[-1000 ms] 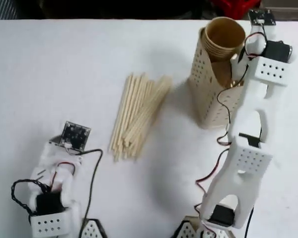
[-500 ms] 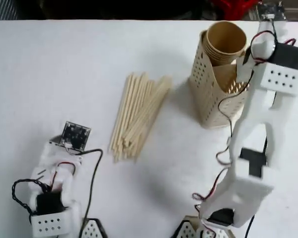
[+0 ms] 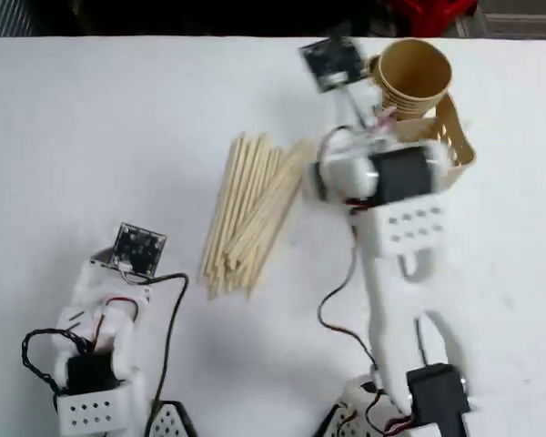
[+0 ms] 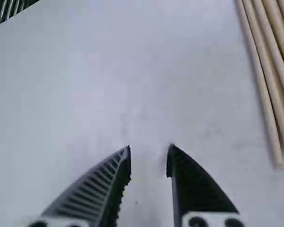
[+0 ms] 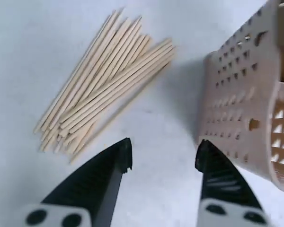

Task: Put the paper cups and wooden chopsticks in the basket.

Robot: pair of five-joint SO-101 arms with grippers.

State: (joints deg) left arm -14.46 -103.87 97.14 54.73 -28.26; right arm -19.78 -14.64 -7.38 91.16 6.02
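Note:
A loose bundle of wooden chopsticks (image 3: 255, 208) lies on the white table left of centre. The tan perforated basket (image 3: 457, 138) stands at the back right with a stack of paper cups (image 3: 417, 75) in it. My right arm (image 3: 382, 177) hangs over the basket's left side and hides most of it. My right gripper (image 5: 164, 150) is open above bare table, with the chopsticks (image 5: 104, 80) on one side and the basket wall (image 5: 241, 104) on the other. My left gripper (image 4: 149, 151) is narrowly open and holds nothing, low near the front left, with chopstick ends (image 4: 270, 85) beside it.
My left arm (image 3: 96, 364) rests at the front left corner. The table's far edge runs along the top of the high view, with dark clutter behind it. White table surface (image 3: 91, 127) stretches left of the chopsticks.
My right arm has swung from the basket's right side across to its left, towards the chopsticks. The left arm, the chopsticks and the cups have stayed in place.

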